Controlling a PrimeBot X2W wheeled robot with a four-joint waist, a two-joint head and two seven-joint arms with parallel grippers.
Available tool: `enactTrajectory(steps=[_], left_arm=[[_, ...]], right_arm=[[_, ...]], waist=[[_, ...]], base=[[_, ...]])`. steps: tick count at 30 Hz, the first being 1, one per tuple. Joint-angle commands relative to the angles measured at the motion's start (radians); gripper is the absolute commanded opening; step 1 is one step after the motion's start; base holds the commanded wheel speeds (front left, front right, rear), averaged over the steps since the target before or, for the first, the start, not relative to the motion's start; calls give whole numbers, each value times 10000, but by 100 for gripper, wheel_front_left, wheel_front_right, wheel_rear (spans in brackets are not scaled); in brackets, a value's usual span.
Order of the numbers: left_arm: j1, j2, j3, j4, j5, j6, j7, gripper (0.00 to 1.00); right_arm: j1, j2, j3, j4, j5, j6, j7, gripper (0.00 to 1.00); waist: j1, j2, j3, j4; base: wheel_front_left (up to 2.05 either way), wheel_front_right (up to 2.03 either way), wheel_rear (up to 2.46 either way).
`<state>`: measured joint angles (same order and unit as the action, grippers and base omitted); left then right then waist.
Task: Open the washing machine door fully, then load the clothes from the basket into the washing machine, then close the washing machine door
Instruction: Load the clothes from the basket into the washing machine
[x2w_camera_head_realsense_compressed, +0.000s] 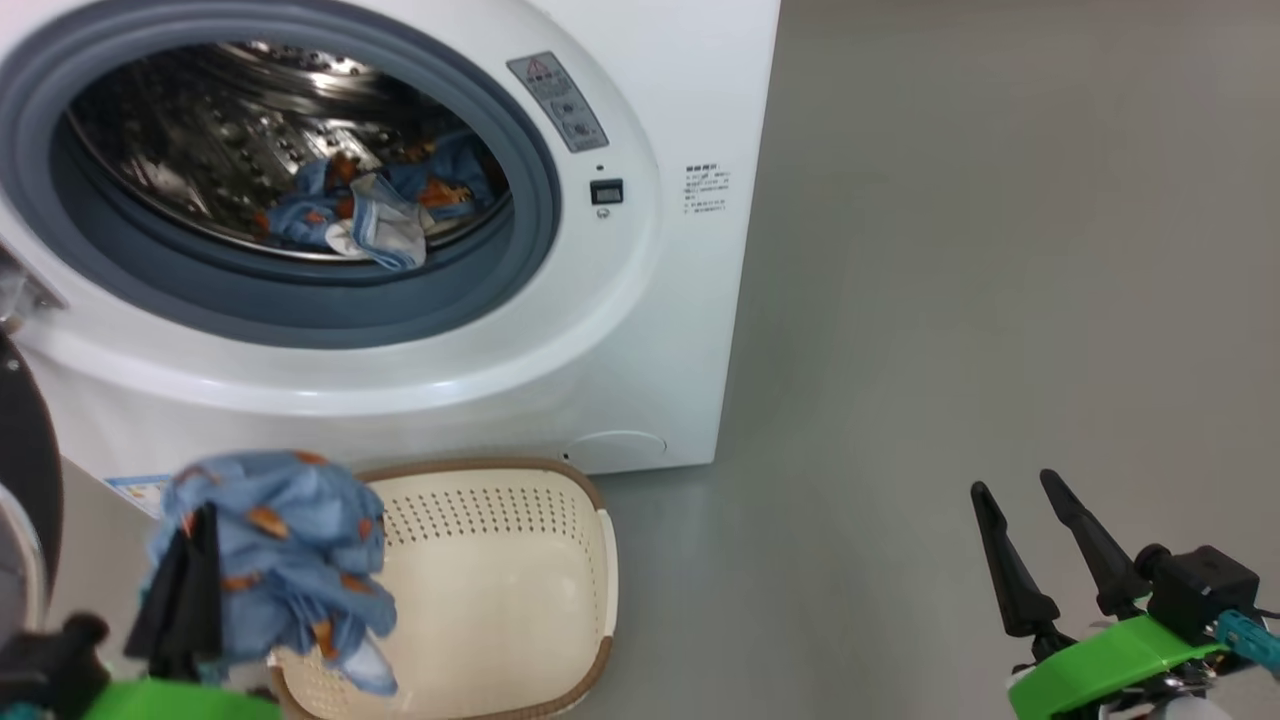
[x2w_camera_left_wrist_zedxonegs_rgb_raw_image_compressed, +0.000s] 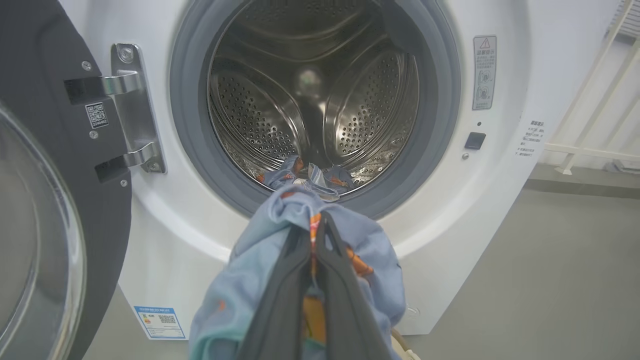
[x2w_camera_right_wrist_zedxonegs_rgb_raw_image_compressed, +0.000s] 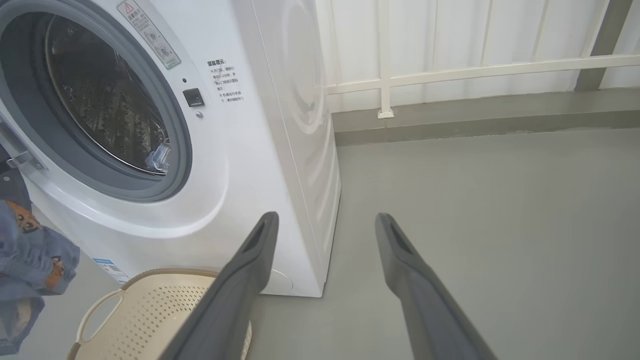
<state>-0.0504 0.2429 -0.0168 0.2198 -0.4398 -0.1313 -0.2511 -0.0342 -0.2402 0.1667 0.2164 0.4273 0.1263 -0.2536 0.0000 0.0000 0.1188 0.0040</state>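
The white washing machine stands with its round black door swung open at the left. Blue patterned clothes lie inside the steel drum. My left gripper is shut on another light blue garment, holding it above the left side of the cream basket, below the drum opening. In the left wrist view the garment drapes over the closed fingers. My right gripper hangs open and empty over the floor at the lower right, also seen as the right gripper.
The basket's visible inside looks bare. Grey floor stretches to the right of the machine. A white railing and wall run behind it. The open door takes up the space at the machine's left.
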Motion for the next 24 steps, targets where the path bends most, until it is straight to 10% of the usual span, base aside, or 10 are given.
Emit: enactTrajectory(steps=[1,24], left_arm=[[-764,371,427,-139,-58,6,-107,0],[-8393,2465,-690,4115,-831,6,-83,0]], right_arm=[[-421,-88,236,-263,-127,44,-82,100],[-2639,955,708,-295,-538,44,-82,100]], waist=[[0,0,488,-132],[0,0,3814,-1418]], base=[[0,0,0],[0,0,0]])
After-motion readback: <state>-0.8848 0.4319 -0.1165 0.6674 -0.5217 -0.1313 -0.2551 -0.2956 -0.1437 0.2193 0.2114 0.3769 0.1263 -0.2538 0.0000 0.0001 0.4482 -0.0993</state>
